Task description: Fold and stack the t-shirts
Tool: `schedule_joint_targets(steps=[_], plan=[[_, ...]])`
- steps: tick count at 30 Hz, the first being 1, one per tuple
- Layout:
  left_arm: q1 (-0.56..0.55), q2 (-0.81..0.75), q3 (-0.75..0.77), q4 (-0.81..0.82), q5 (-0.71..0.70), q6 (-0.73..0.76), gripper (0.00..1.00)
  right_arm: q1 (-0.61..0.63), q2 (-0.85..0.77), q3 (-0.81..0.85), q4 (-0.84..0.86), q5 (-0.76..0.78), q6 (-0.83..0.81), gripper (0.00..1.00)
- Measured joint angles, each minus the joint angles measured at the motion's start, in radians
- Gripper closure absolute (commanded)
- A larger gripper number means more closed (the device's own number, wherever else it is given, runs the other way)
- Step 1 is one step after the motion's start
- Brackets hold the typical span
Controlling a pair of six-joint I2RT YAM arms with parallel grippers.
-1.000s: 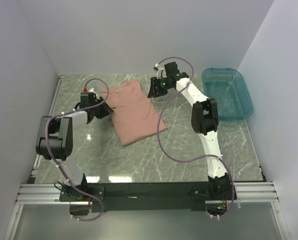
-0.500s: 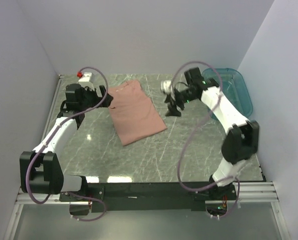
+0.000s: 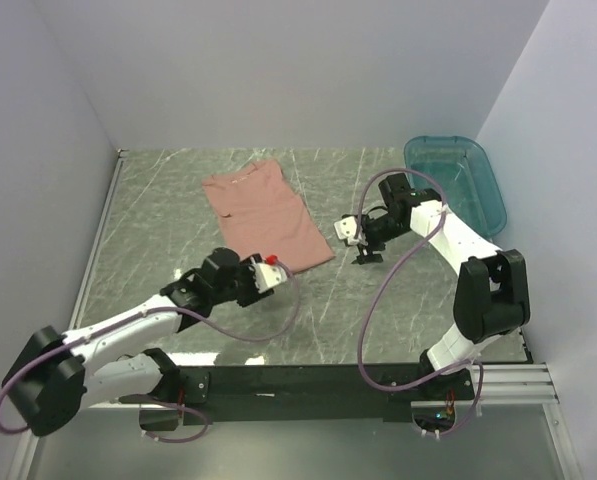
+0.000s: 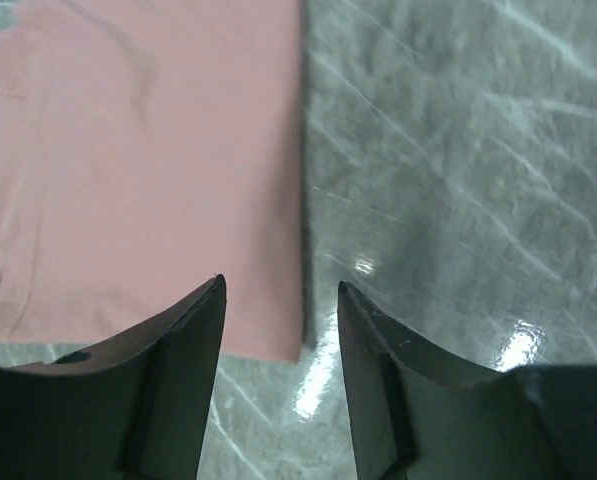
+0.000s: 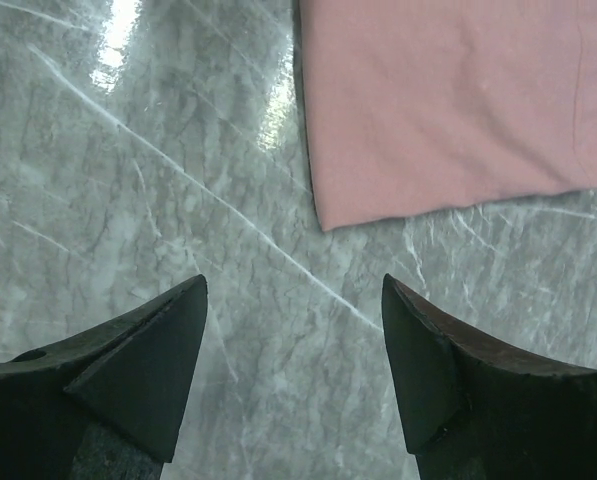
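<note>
1. Because the t-shirt [image 3: 266,213] lies flat in a long folded shape toward the far side of the worktop [image 3: 428,300], I think its near end is yet to be folded up.
2. The left hand [image 3: 261,280] sits right by the shirt's near corner, with its fingers partly apart and nothing in them.
3. The right hand [image 3: 364,247] is just off the shirt's right side, not touching it, with its fingers wide apart and nothing in them either.
4. I think both hands are off the cloth because they are on their way to grip the shirt's near corners.
5. Only the top view shows the whole shirt, both arms and a blue-green tub [image 3: 458,185] at the far right. I see just one shirt and no stack.
6. The left wrist view shows what the top view hides: the shirt's corner lies just ahead of the gap between the fingers.
7. The right wrist view shows another corner, with bare worktop below the fingers.
</note>
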Motion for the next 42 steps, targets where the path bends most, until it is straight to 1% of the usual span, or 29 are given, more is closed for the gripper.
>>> schedule_joint_targets(steps=[3,6,12,17,22,28,32,34,35,36,38,39,40,41,42], plan=[[-0.061,0.084,0.0,0.013,-0.06,0.038,0.43,0.014,0.005,-0.019,0.023,-0.002,-0.011,0.24],[-0.085,0.174,0.0,0.023,-0.106,0.061,0.4,0.059,0.024,-0.043,0.069,0.014,-0.002,0.25],[-0.088,0.302,0.0,0.076,-0.186,0.09,0.43,0.121,0.092,-0.046,0.159,0.043,0.029,0.25],[-0.09,0.344,0.004,0.14,-0.275,0.11,0.48,0.151,0.145,-0.045,0.224,0.105,0.031,0.25],[-0.09,0.373,0.004,0.183,-0.331,0.127,0.51,0.202,0.198,-0.04,0.279,0.168,0.046,0.26],[-0.09,0.391,0.004,0.206,-0.357,0.136,0.55,0.223,0.252,0.008,0.314,0.238,0.063,0.28],[-0.09,0.392,0.0,0.211,-0.357,0.137,0.56,0.223,0.279,0.025,0.331,0.283,0.062,0.33],[-0.09,0.393,-0.002,0.214,-0.357,0.139,0.58,0.223,0.294,0.031,0.343,0.294,0.061,0.39],[-0.09,0.393,-0.002,0.214,-0.357,0.141,0.58,0.223,0.295,0.031,0.352,0.304,0.06,0.45],[-0.09,0.395,-0.002,0.214,-0.357,0.144,0.6,0.224,0.299,0.032,0.358,0.306,0.059,0.48],[-0.09,0.4,-0.002,0.218,-0.357,0.146,0.64,0.224,0.303,0.032,0.364,0.309,0.061,0.58],[-0.09,0.405,-0.002,0.222,-0.357,0.148,0.67,0.224,0.305,0.032,0.368,0.313,0.06,0.67],[-0.09,0.41,-0.002,0.226,-0.356,0.15,0.74,0.224,0.308,0.032,0.372,0.315,0.056,0.72],[-0.091,0.418,-0.001,0.228,-0.354,0.151,0.78,0.224,0.31,0.032,0.372,0.316,0.058,0.83],[-0.092,0.426,0.001,0.234,-0.357,0.156,0.82,0.224,0.312,0.032,0.372,0.316,0.055,0.87]])
